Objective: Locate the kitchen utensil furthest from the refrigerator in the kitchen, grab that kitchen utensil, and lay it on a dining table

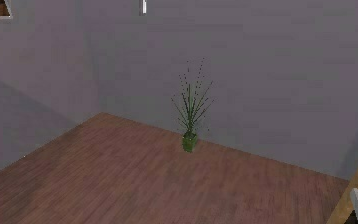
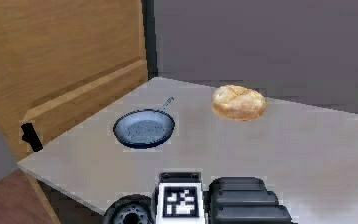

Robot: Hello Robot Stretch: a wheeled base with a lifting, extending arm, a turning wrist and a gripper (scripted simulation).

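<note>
The brown plank floor [image 1: 107,180] lies bare up to the lilac-grey walls [image 1: 277,70]; a tall thin-leaved green plant in a small pot [image 1: 190,120] stands near the far wall, with free floor either side; in the arm side view the pale grey flat tabletop [image 2: 297,150] is bare on its right; a dark round frying pan with a thin handle [image 2: 144,128] lies left of middle; a round golden-brown bread loaf [image 2: 238,102] sits farther out, apart from it; a small black block [image 2: 31,136] stands at the left edge; a light-brown wooden panel [image 2: 57,60] walls off the left.

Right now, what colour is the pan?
The pan is dark blue-grey; the arm side view shows it best.
</note>
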